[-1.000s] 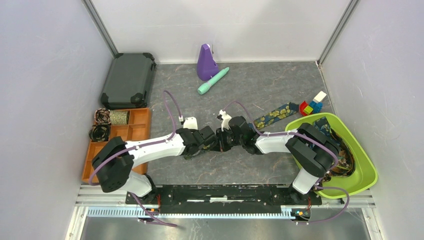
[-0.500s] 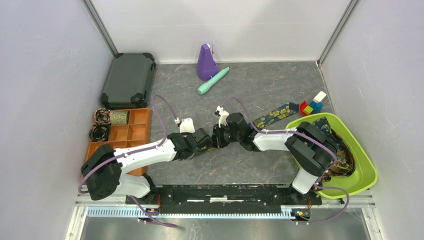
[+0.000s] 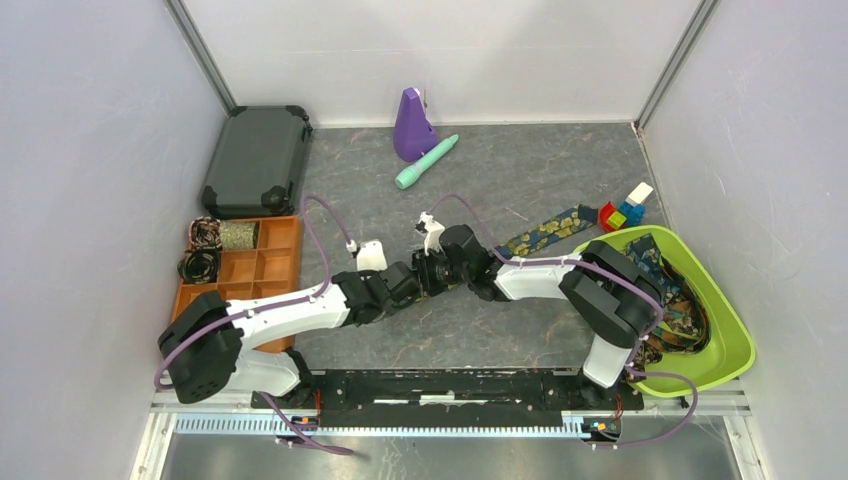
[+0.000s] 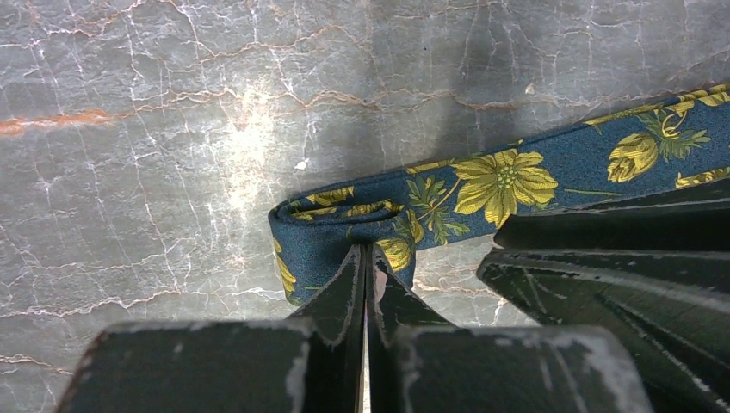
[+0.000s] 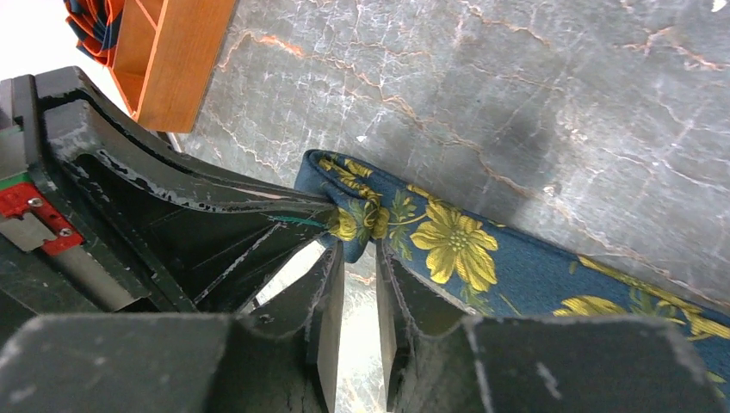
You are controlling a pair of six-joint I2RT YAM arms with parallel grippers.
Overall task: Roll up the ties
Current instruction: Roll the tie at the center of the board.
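A navy tie with yellow flowers (image 3: 545, 230) lies on the grey table, running from the green bin to the middle. Its near end is folded over (image 4: 344, 215). My left gripper (image 3: 418, 278) is shut on that folded end, its tips (image 4: 366, 254) pinching the cloth. My right gripper (image 3: 437, 272) faces it closely and is beside the same fold (image 5: 357, 249) with its jaws slightly open. The tie (image 5: 482, 258) runs flat to the right. Three rolled ties (image 3: 203, 250) sit in the orange tray (image 3: 275, 262). Several more ties (image 3: 680, 310) lie in the bin.
The green bin (image 3: 725, 345) stands at the right, with coloured toy blocks (image 3: 625, 212) behind it. A dark case (image 3: 257, 160) lies at the back left. A purple object (image 3: 412, 125) and a teal cylinder (image 3: 427, 162) lie at the back middle.
The right gripper has moved to the left and slightly back. The left arm's elbow has drawn back to the left.
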